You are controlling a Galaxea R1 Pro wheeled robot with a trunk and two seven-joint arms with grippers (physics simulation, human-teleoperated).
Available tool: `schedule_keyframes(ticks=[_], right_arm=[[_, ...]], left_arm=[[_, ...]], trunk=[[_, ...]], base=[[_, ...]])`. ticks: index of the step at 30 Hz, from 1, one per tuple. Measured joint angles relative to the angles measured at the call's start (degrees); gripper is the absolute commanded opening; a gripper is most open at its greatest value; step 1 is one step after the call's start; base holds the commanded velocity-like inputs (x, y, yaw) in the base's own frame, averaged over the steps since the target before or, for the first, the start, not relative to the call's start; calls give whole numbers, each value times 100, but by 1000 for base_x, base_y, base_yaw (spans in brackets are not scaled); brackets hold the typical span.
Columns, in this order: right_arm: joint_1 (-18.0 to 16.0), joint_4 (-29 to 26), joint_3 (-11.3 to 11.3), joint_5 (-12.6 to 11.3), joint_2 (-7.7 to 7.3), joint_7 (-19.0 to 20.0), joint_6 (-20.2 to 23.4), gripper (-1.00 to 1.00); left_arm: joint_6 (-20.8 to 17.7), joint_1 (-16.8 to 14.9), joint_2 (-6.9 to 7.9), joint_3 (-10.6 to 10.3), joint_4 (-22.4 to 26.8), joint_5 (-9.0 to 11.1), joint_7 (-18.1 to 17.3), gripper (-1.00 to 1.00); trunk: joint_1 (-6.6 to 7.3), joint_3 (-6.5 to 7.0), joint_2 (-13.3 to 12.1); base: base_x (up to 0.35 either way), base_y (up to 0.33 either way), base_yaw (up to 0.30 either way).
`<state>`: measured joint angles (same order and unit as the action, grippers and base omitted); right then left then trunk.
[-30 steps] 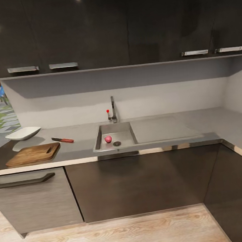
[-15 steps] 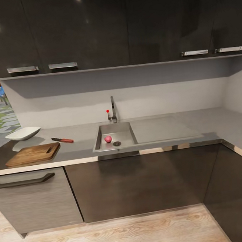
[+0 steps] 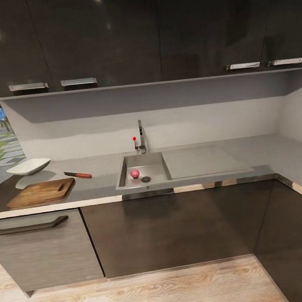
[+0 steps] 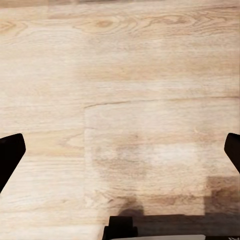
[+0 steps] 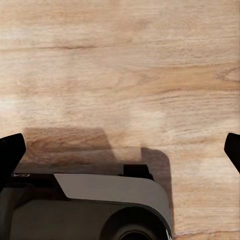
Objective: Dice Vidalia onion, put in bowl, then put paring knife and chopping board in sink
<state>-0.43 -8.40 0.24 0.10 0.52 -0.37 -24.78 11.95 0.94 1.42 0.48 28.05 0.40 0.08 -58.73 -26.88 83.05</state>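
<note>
Nothing has moved since earlier. Head view: onion (image 3: 135,173) in the sink (image 3: 144,183), beside the drain; knife (image 3: 77,175), board (image 3: 41,192), bowl (image 3: 28,166) leftward. Wrist views: both grippers (image 4: 120,155) (image 5: 120,155) spread wide, empty, over wood floor (image 4: 120,75), far from it.

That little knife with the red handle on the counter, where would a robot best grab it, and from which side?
Probably the red handle of the paring knife, coming straight down from above. It lies flat on the countertop, apart from the chopping board, so nothing crowds it. The handle end points toward the sink; the dark blade points away, toward the bowl.
</note>
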Motion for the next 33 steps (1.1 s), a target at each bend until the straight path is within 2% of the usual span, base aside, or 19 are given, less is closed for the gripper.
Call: schedule_keyframes(ticks=[9,25,29,30,31,33], right_arm=[[0,0,0,3,0,4,0,100],[-4,-31,-7,-3,28,-1,-18,100],[-5,-493,-25,1,-3,-6,-32,100],[-7,-759,-27,3,-12,-8,-33,100],[-14,-1319,-31,7,-42,-17,-35,100],[-7,-1648,-33,9,-86,-23,-36,100]], left_arm=[[1,0,65,3,-1,2,0,100],[2,1,69,0,-41,4,0,100],[2,0,69,0,-44,7,0,100],[2,0,69,0,-44,7,0,100],[2,0,69,0,-39,6,1,100],[1,0,65,3,-37,7,4,100]], trunk=[[0,0,0],[0,0,0],[0,0,0],[0,1,0],[0,1,0],[0,0,0]], base=[[0,0,0],[0,0,0],[0,0,0],[0,0,0],[0,0,0],[0,0,0]])
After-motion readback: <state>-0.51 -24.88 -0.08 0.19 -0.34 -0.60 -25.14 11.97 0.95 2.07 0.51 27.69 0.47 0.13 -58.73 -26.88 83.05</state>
